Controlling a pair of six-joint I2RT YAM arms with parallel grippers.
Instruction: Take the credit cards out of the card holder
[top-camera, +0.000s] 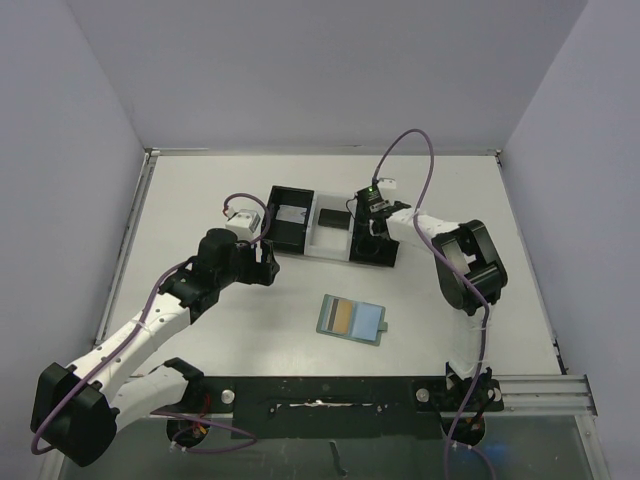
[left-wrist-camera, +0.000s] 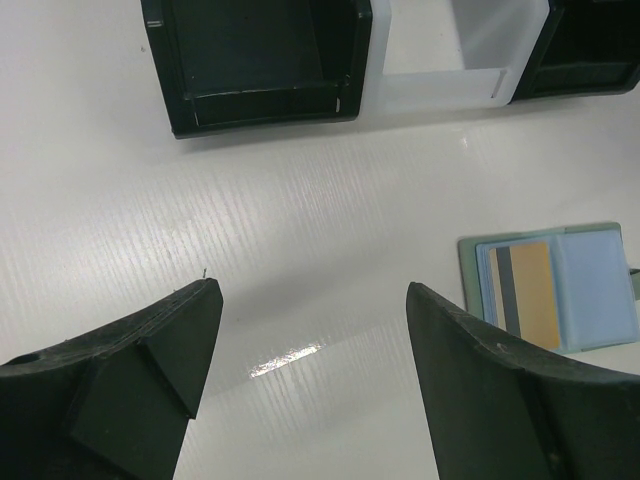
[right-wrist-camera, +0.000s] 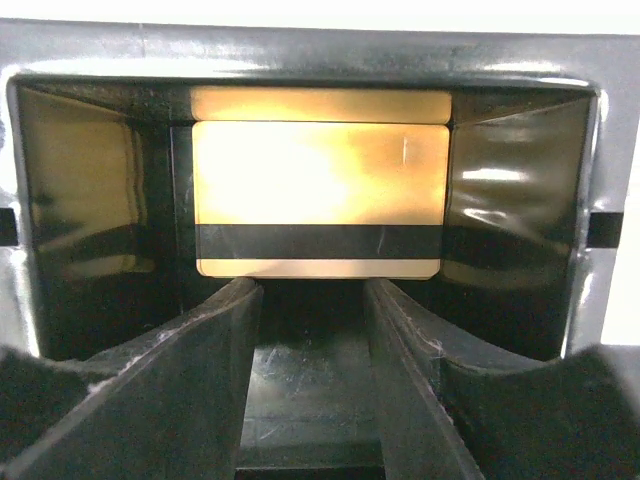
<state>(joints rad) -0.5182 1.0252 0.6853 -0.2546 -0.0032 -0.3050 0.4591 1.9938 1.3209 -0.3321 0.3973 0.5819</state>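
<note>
**Inspector:** Condition of the left end effector (left-wrist-camera: 312, 330)?

**Assessor:** Fingers spread wide, with nothing between them. It hangs over bare tabletop (left-wrist-camera: 300, 200) and touches nothing.

**Inspector:** Location of the card holder (top-camera: 352, 319)?

**Assessor:** It lies flat and open on the tabletop, ahead of the left end effector and off to its right, apart from both fingers. Its left pocket carries a tan card (left-wrist-camera: 528, 295) with a dark stripe. The right pocket shows plain pale blue. A small tab projects from the holder's right edge.

**Inspector:** And the tray (left-wrist-camera: 265, 108)?

**Assessor:** It sits further ahead of the left end effector. A black compartment is straight in front of that end effector, and the clear middle compartment is to the right of it.

**Inspector:** Condition of the right end effector (right-wrist-camera: 312, 300)?

**Assessor:** It is lowered into the tray's black end compartment, the one farthest from the left end effector. Its fingers are parted and the gap between them is empty. A gold card (right-wrist-camera: 320, 195) with a black stripe sits just beyond the fingertips, inside that compartment. Whether the tips touch its near edge cannot be determined.

**Inspector:** Anything else in the tray?

**Assessor:** A dark flat rectangle (top-camera: 333, 218) lies in the middle compartment, just beside the right end effector. I cannot tell what it is.
</note>
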